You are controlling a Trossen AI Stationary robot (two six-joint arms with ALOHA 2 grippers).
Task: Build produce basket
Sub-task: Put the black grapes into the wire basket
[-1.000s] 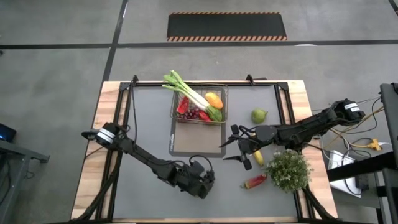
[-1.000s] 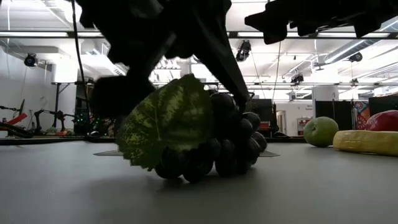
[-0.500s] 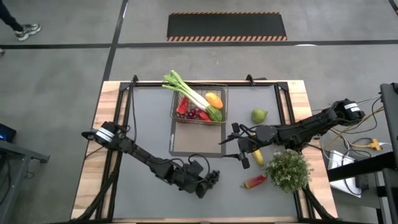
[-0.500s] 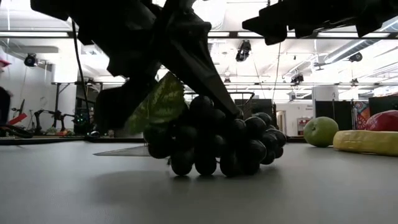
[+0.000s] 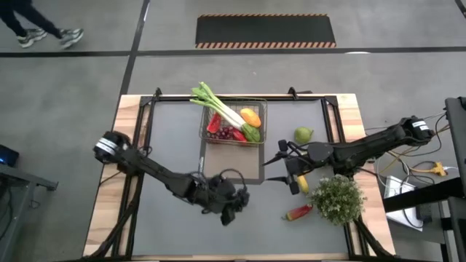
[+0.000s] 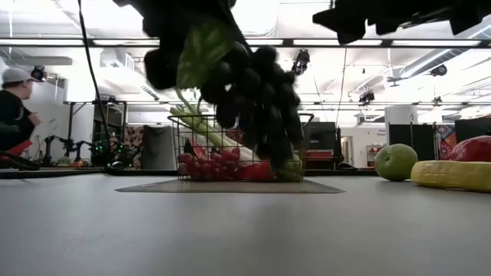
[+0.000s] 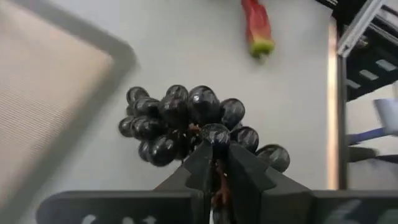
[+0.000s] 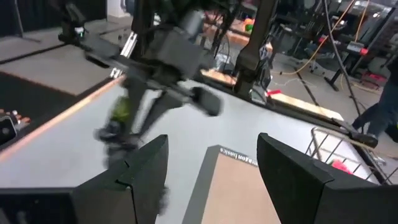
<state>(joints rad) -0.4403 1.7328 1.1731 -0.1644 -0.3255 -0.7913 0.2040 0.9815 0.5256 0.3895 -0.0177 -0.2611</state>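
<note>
The left gripper [image 7: 214, 152] is clamped on the stem of the dark grapes [image 7: 186, 121] and holds the bunch clear of the desk, over its front middle, just off the front edge of the dark mat [image 5: 244, 169].

The basket [image 5: 234, 124] sits toward the back edge, at the middle, already loaded with the leek [image 5: 217, 106], a red slice, an orange piece and something green.

Near the right edge, the pear [image 5: 303, 135], banana [image 5: 301, 183] and red pepper [image 5: 298, 212] lie loose beside the leafy plant [image 5: 338, 198], so I judge the task about half done.

The right gripper [image 5: 285, 161] hovers near the banana, fingers [image 8: 297, 167] spread wide, empty.

Only the low view proves the grapes [image 6: 257, 92] hang off the surface; only the left wrist view shows the pinch on the stem.
</note>
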